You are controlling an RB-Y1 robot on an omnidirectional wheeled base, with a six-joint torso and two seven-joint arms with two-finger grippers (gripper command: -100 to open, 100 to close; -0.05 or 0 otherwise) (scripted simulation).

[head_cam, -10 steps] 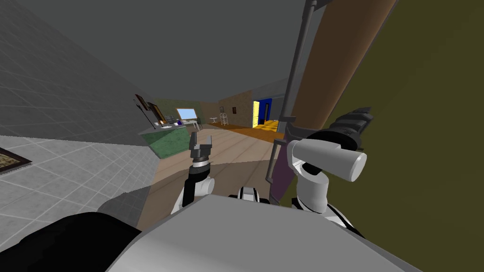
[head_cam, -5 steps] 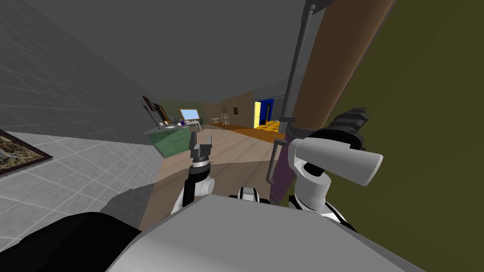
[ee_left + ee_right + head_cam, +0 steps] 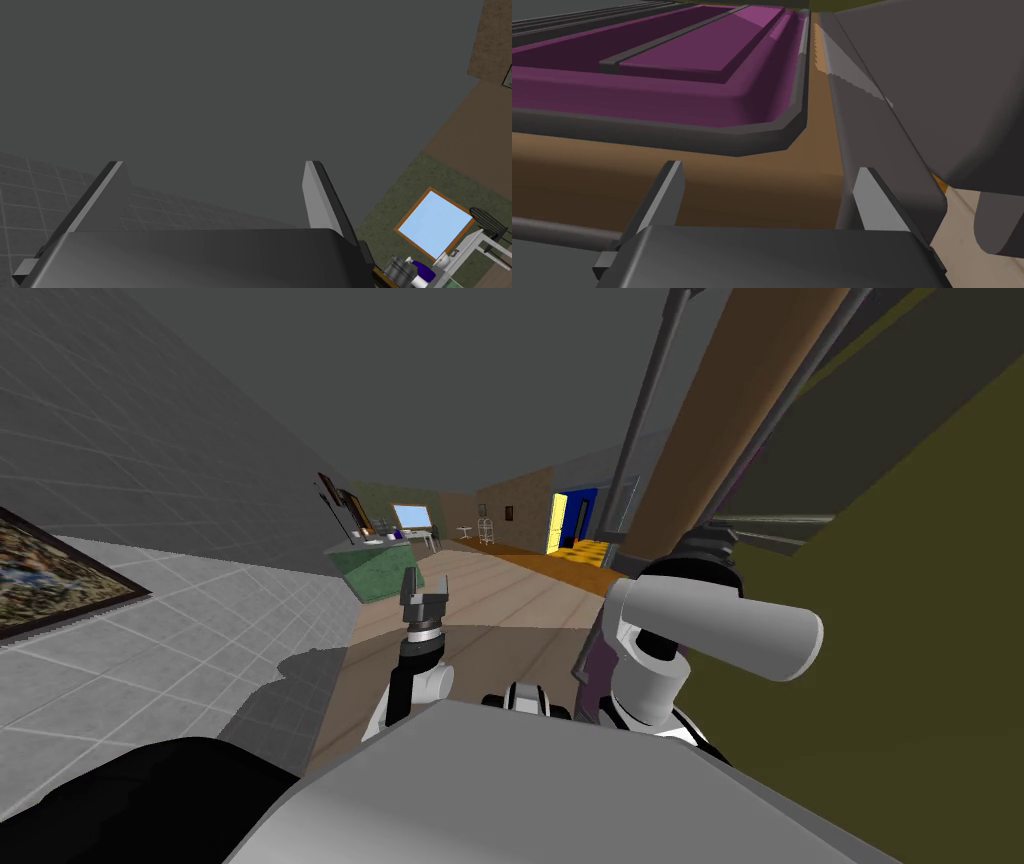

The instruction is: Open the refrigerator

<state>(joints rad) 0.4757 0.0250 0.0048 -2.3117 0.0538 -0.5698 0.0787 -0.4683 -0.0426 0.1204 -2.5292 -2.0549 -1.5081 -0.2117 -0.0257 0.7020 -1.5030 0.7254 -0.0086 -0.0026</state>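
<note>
- Refrigerator door (image 3: pixel 735 408): brown panel at my upper right, close in front of the right arm. A long grey handle bar (image 3: pixel 645 418) runs along its near side.
- Right wrist view looks at the door's inner face: purple inner liner (image 3: pixel 662 70) ringed by a grey gasket (image 3: pixel 737 140), with the brown door edge in front of it. Seeing the inner face means the door is off its seal.
- Right gripper (image 3: pixel 768 169): fingers apart, brown door edge between and beyond them. Not clamped on anything I can see, and I can't tell if a blade touches the edge.
- Progress, my read: the seal is broken and the door is partly swung. It still has to go wider, and I can't judge the angle from here.
- Left gripper (image 3: pixel 424 588): held up in front of the chest, well clear of the door, fingers apart, nothing held.
- Further out: green counter (image 3: pixel 385 568) across the floor, framed picture (image 3: pixel 50 573) on the tiled wall to my left.
- Writing: no brand, label or text readable on the door or anything else.
</note>
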